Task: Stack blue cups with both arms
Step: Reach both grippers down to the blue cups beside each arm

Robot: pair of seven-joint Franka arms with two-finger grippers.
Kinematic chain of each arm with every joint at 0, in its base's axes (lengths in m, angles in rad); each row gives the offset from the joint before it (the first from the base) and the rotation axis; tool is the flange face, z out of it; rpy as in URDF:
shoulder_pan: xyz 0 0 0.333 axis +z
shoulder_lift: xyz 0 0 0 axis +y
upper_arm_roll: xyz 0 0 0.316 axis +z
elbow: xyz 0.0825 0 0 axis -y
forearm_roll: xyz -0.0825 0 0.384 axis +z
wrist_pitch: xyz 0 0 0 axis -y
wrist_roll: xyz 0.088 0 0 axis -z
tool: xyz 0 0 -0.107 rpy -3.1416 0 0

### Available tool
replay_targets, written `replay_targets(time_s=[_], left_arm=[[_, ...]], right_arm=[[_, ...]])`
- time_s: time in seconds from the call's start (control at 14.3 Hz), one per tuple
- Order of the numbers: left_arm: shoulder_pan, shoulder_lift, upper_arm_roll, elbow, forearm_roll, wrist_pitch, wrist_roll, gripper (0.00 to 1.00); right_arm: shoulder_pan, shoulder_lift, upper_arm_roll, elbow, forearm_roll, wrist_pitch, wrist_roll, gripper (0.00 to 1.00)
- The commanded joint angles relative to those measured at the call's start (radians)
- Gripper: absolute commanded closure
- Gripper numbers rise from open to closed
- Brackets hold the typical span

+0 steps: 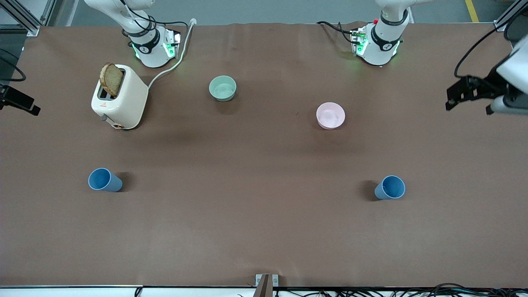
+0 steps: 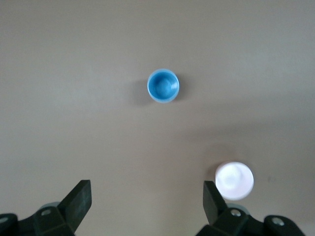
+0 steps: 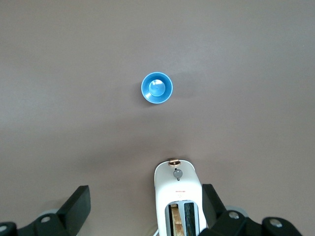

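Left gripper [image 2: 146,199]: jaws spread wide, holding nothing and touching nothing. It hangs high over the counter [image 1: 264,231] at the left arm's end. In the left wrist view only the two black finger tips show; the rest of the gripper is cut off at the frame edge.

Right gripper [image 3: 145,204]: jaws spread wide, likewise empty and clear of all objects. It hangs high over the right arm's end of the counter. In the front view only a dark part of it shows at the frame edge, so its state is read from the right wrist view alone.

Blue cups: both stand upright, mouths up, well apart from each other. One blue cup [image 1: 104,180] stands toward the right arm's end, nearer the front camera than the toaster [image 1: 119,97]. The other blue cup [image 1: 390,187] stands toward the left arm's end, nearer the front camera than the pink bowl [image 1: 330,115]. Neither cup is touched by anything.

Other items: the toaster carries one slice of toast [image 1: 111,79] standing up out of a slot. A pale green bowl [image 1: 222,88] sits near the middle of the counter, closer to the robot bases. In the right wrist view the toaster is partly cut off.
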Motion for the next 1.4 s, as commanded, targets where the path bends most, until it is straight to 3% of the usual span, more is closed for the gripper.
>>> replay_targets(time_s=[0.0, 0.28, 0.63, 0.84, 1.19, 1.33], left_arm=[[0.017, 0.100, -0.003, 0.039, 0.054, 0.074, 0.001, 0.00], [0.023, 0.221, -0.003, 0.017, 0.065, 0.172, -0.006, 0.00], [0.022, 0.346, -0.003, -0.114, 0.070, 0.416, -0.080, 0.00], [0.023, 0.429, -0.003, -0.117, 0.071, 0.463, -0.091, 0.00], [0.025, 0.501, -0.003, -0.134, 0.094, 0.474, -0.090, 0.01], [0.025, 0.527, -0.003, -0.131, 0.094, 0.485, -0.090, 0.14]], right_arm=[[-0.013, 0.025, 0.004, -0.035, -0.012, 0.021, -0.007, 0.00], [-0.031, 0.215, 0.004, -0.044, -0.012, 0.266, -0.027, 0.00], [-0.048, 0.338, 0.003, -0.263, -0.012, 0.697, -0.154, 0.00], [-0.082, 0.408, 0.004, -0.285, -0.012, 0.768, -0.238, 0.00], [-0.085, 0.410, 0.004, -0.406, -0.010, 0.902, -0.299, 0.00], [-0.083, 0.428, 0.006, -0.417, 0.005, 0.930, -0.294, 0.00]])
